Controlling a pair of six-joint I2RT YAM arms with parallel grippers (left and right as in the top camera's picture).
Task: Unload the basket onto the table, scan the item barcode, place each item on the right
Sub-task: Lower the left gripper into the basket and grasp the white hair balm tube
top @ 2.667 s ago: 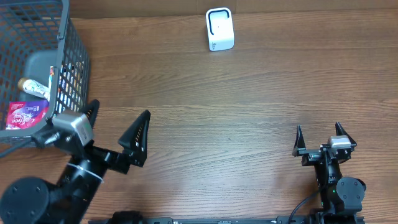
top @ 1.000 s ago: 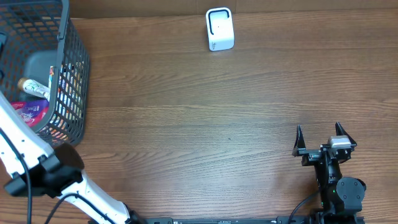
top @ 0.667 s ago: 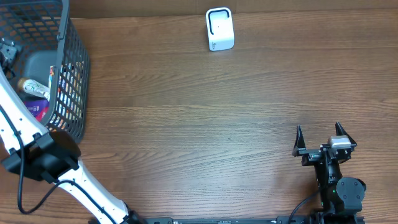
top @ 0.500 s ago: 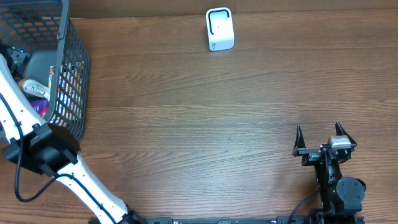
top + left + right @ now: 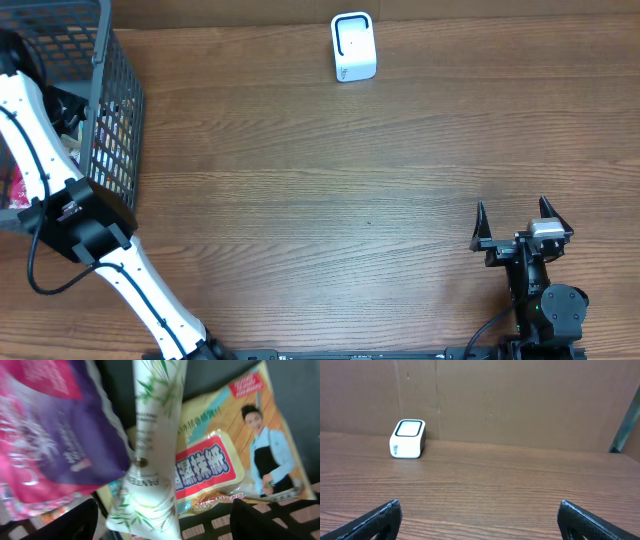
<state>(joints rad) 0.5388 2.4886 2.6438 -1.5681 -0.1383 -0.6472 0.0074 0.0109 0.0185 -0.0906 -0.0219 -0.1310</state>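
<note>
1. I judge that the item to scan is the white tube point(image 5: 152, 435). It lies inside the wire basket point(image 5: 120, 90) at the upper left of the overhead frame, beside a purple pouch point(image 5: 45, 435) and over a yellow packet of wet wipes.
2. The left arm reaches into this basket. In its wrist view the left fingers point(image 5: 70, 522) stand wide, one at the lower left corner and one at the lower right. The tube passes between them, and neither finger seems to touch it.
3. The long axis of the tube runs from top to bottom of the wrist frame, a little tilted. The gap of the fingers goes across this axis, so a squeeze should meet the narrow width of the tube.
4. The right fingers point(image 5: 375, 520) are wide and hold nothing. They wait at the lower right of the overhead frame, well apart from the basket, so the left arm is clearly nearer.
5. The white scanner point(image 5: 352, 45) stands on the bench point(image 5: 350, 200) at the top centre, well apart from the basket. No barcode shows on the visible side of the tube.
6. The pouch touches the tube near one finger and could be caught together with it.
</note>
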